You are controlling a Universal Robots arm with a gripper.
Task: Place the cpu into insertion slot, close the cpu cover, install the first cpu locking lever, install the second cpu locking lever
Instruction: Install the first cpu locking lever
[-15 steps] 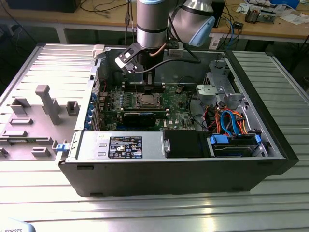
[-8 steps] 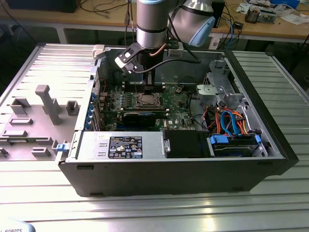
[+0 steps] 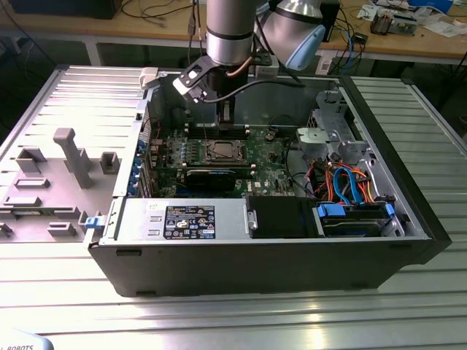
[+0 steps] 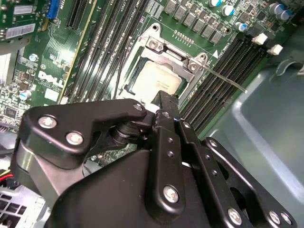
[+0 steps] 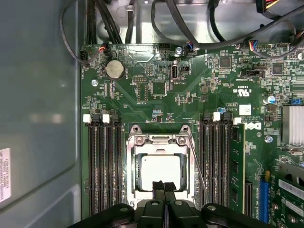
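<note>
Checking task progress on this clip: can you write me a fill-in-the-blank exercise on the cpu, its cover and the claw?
1. The motherboard around the cpu is ____ in colour.
2. The cpu cover is ____, not raised, over the cpu.
3. The claw, at the cover's edge, has its fingers ____.
Missing words: green; closed; shut.

Electronics lab, slatted metal table (image 3: 219,321), opened computer case (image 3: 255,266), cable-strewn wooden workbench (image 3: 416,45) behind
</note>
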